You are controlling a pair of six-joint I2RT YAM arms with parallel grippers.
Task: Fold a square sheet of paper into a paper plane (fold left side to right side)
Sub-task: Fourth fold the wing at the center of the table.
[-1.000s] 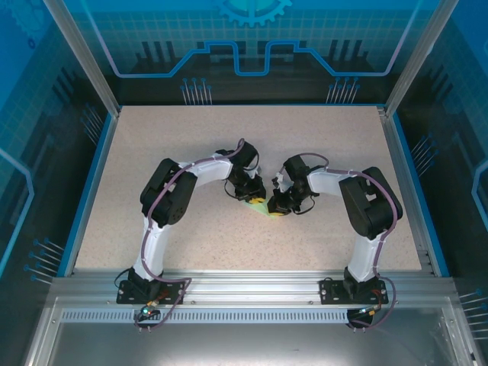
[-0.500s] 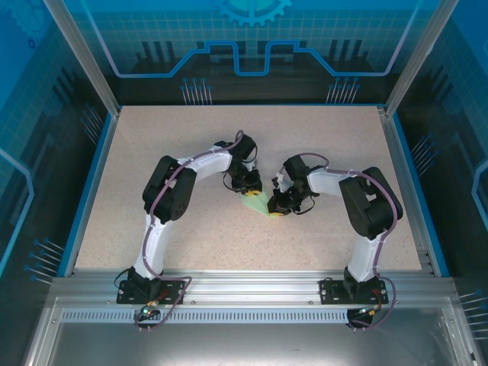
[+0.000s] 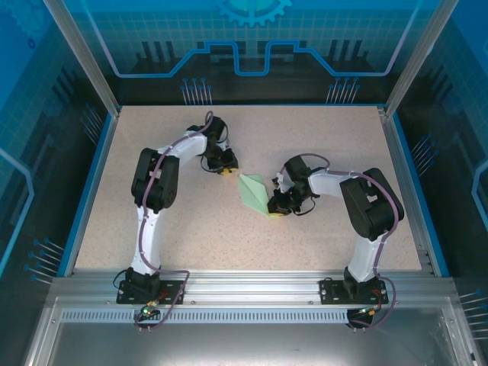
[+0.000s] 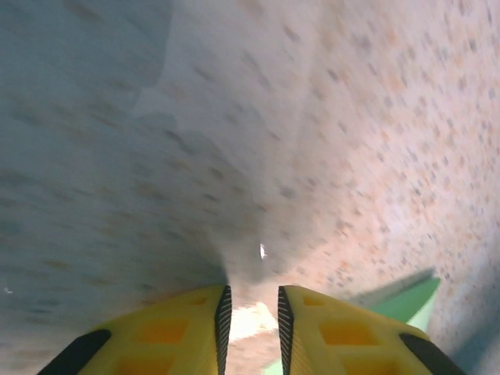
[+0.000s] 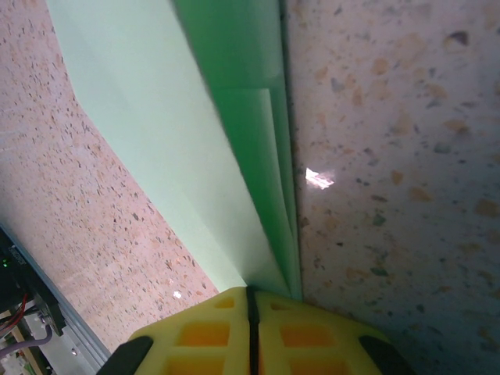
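Since the earlier frame the left arm has swung back toward the far left of the counter (image 3: 328, 145). The left fingers (image 3: 226, 171), which hung over the paper a second ago, now sit apart from it, up and to its left. With that arm gone, the paper plane (image 3: 254, 192) lies uncovered near the middle of the counter. It is a pale mint-green, kite-like dart, with its broad end toward the left arm and its narrow end toward the right arm. The right arm has barely shifted.

In the left wrist view the two yellow fingers stand a narrow gap apart. Nothing is between them, only speckled counter shows below, and a green corner of the paper is at the lower right.

The right fingers (image 3: 273, 211) are pressed together on the narrow end of the paper plane. In the right wrist view the folded layers run straight into the closed yellow tips, with overlapping flaps stacked along one long crease and the paper flat against the counter.
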